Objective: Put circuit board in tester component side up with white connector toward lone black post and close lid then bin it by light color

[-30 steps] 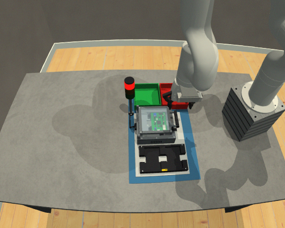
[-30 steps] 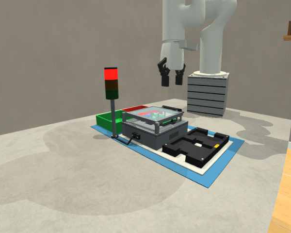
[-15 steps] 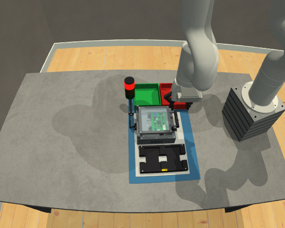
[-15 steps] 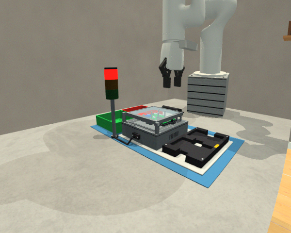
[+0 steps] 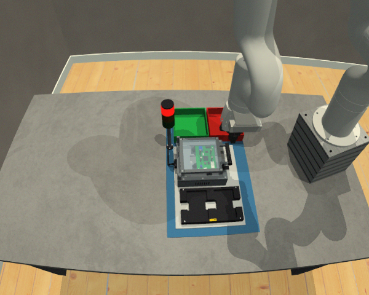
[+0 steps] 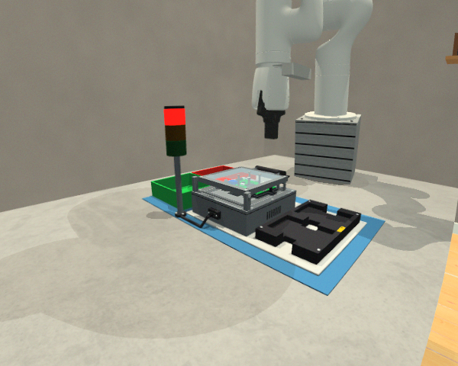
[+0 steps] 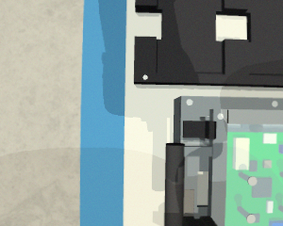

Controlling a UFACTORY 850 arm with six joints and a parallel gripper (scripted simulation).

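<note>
Circuit board flat inside the tester, green component side up, under the closed transparent lid. Signal light just left of the tester, on a grey pole, top segment lit red. Green bin and red bin side by side behind the tester, touching each other, both standing on the blue mat; red bin partly hidden by the arm in the top view. Black tray in front of the tester, its recess vacant, resting on a white plate over a blue mat.

Gripper hanging in the air well above the tester's far right edge, fingers fully closed together, gripping nothing. Pointing straight down, apart from lid, bins and board.

From the wrist: tester's corner with a small black tab beside the lid frame, a dark cylindrical handle along the side, green board to the right, tray above, blue mat to the left.

Arm mounted on a ribbed dark pedestal at the table's right.
</note>
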